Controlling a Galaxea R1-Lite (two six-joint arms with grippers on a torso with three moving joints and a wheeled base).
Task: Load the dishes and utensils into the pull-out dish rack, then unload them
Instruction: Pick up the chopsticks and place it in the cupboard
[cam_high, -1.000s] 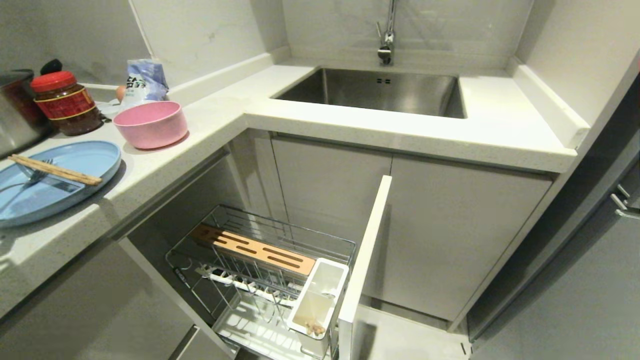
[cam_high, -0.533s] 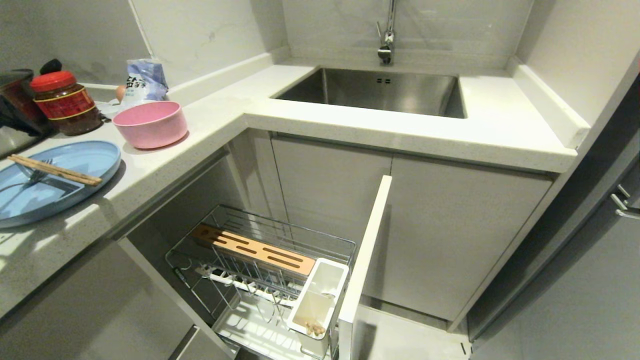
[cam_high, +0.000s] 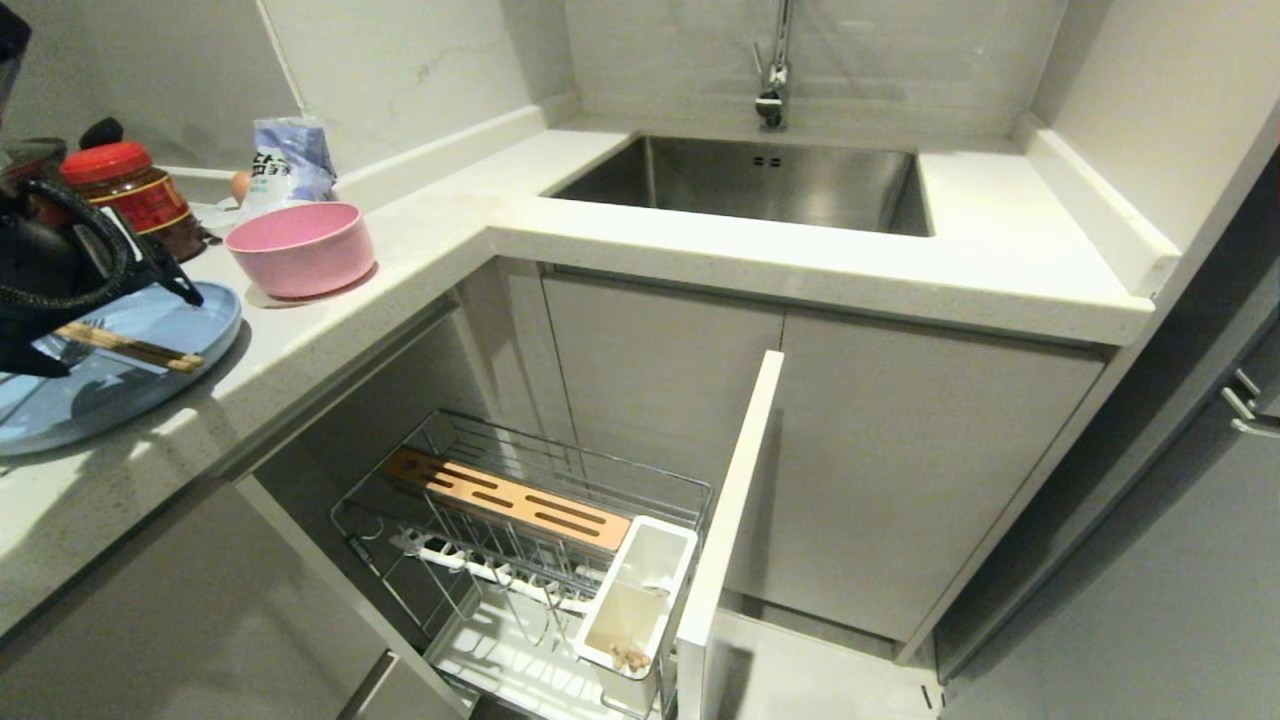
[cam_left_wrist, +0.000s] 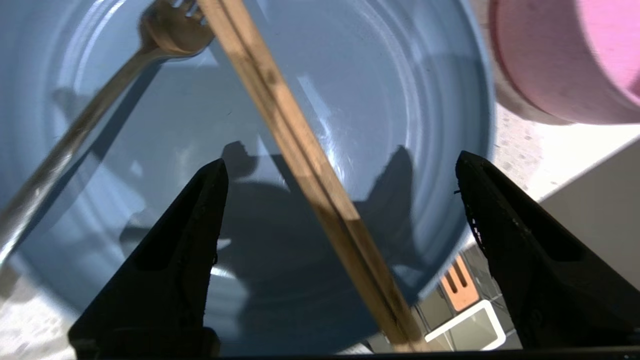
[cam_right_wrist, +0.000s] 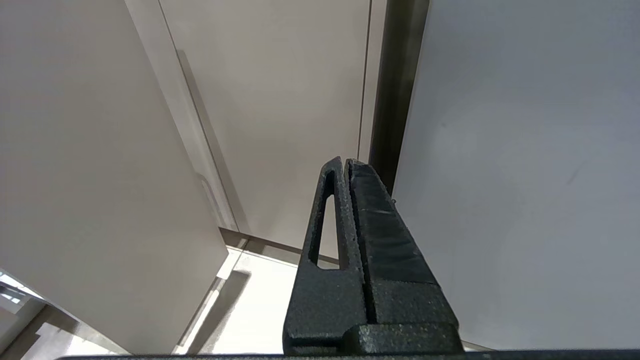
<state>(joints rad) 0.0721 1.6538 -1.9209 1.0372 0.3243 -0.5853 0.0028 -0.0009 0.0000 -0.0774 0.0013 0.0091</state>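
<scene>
White speckled worktop (cam_high: 420, 240) runs in an L round the kitchen corner, and I am looking down on it from the head camera. At its left end the left gripper (cam_left_wrist: 340, 165) hangs over the light-blue plate (cam_high: 120, 400), which sits at the worktop's front edge and pokes slightly past it. My jaws there are spread wide and grasp nothing; through the wrist camera the two black fingers (cam_left_wrist: 185, 240) straddle the chopsticks (cam_left_wrist: 305, 165) without touching them. The chopsticks lie together across the plate, and the fork (cam_left_wrist: 100, 105) lies on the plate beside them, its tines close to the sticks at the plate's far side. Behind the plate, near the back wall, stands a red-lidded jar (cam_high: 135, 185), partly hidden by my arm. Just right of the plate, apart from it, the pink bowl (cam_high: 300, 248) sits upright on the worktop, with a blue-and-white bag (cam_high: 290, 160) behind it.

Below the worktop's inner corner the dish rack (cam_high: 520, 540) is pulled out, its grey front panel (cam_high: 725, 520) standing on edge. I can see the slotted wooden bar (cam_high: 510, 500) across the wire basket and the white utensil cup (cam_high: 640, 595) against the panel; no dish or utensil is in the rack. Further right, the steel sink (cam_high: 760, 185) is set into the worktop under a tap (cam_high: 772, 70).

My right gripper (cam_right_wrist: 347, 170) is parked low beside pale cabinet doors (cam_right_wrist: 280, 100), jaws clenched together on nothing.
</scene>
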